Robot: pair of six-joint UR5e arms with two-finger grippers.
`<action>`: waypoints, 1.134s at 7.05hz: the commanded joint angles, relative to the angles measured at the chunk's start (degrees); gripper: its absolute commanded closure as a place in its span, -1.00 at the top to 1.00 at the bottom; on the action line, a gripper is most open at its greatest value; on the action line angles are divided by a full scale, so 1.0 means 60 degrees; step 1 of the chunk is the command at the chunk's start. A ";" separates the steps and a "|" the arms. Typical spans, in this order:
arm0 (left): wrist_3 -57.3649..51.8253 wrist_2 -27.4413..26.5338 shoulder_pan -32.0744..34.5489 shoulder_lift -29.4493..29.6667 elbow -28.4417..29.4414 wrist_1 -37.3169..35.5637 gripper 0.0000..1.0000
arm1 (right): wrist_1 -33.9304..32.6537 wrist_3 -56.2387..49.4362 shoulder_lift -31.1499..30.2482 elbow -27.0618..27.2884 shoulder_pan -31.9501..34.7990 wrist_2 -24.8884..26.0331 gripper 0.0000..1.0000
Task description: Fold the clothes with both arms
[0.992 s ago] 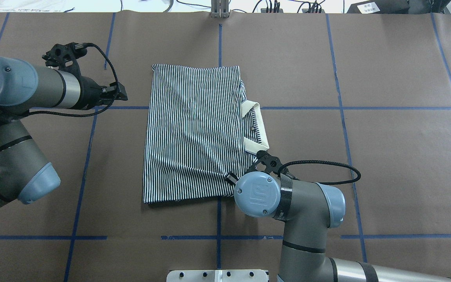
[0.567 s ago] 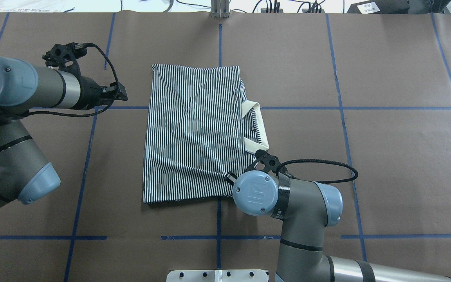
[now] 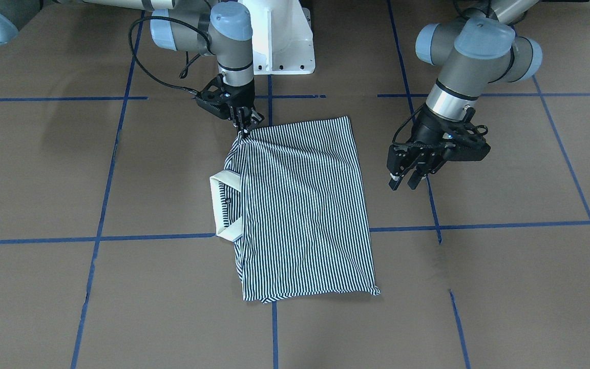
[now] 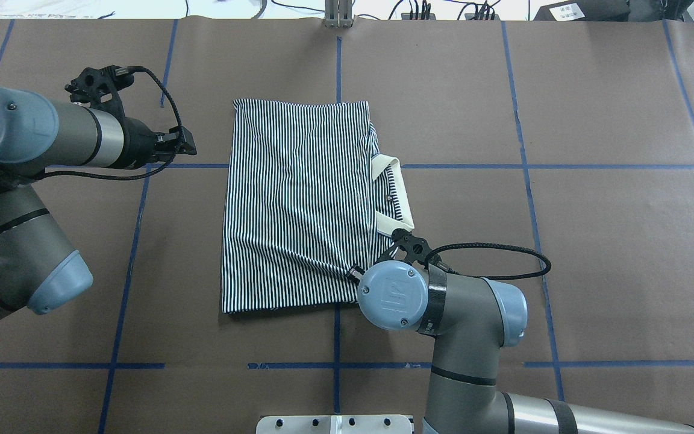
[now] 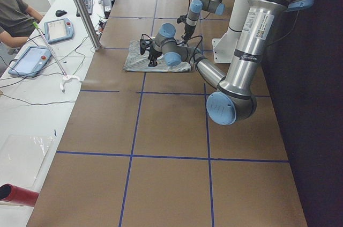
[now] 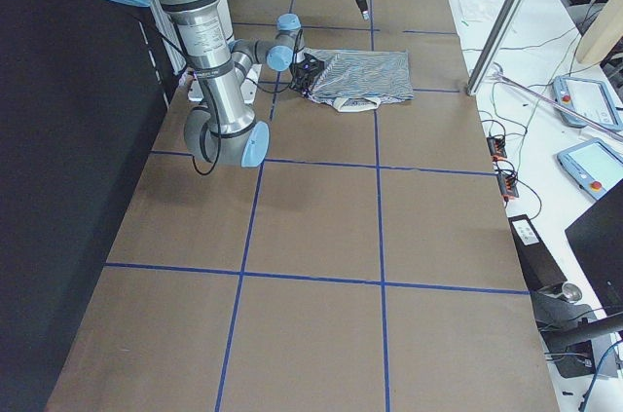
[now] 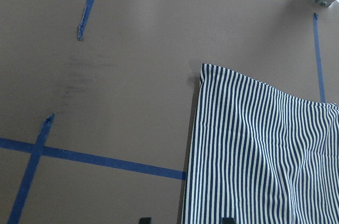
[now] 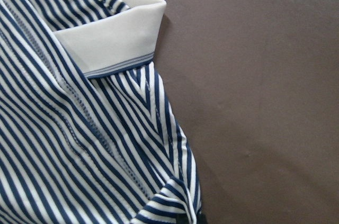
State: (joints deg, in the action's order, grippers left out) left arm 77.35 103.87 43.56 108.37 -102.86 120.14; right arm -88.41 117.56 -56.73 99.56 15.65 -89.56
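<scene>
From the front, hidden overhead, right hand pinches the shirt corner; left hand hangs open.

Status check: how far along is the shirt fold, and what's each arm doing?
Done: the striped shirt lies flat as a rectangle, no sleeves showing, its cream collar poking out one side. In hand: the right gripper pinches the collar-side corner nearest the robot; the left gripper hovers open, off the cloth. Left: likely at least one more fold.
</scene>
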 commanded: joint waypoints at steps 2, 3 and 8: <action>0.1178 -0.0084 -0.0533 -0.0029 -0.0315 -0.0013 0.09 | -0.0293 -0.0067 -0.0182 0.0865 0.0132 -0.0118 -1.00; 0.2158 -0.0186 -0.1059 -0.0058 -0.0491 0.0002 0.14 | -0.0352 -0.0053 -0.0256 0.1071 0.0088 -0.0103 -1.00; 0.5053 -0.2296 -0.4461 -0.1318 -0.1563 -0.0056 0.22 | -0.0367 -0.0053 -0.0476 0.1352 0.0029 -0.0118 -1.00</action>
State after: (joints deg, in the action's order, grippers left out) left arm 106.38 91.20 19.57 100.70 -112.81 120.03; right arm -90.55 117.25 -59.49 107.63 15.85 -90.19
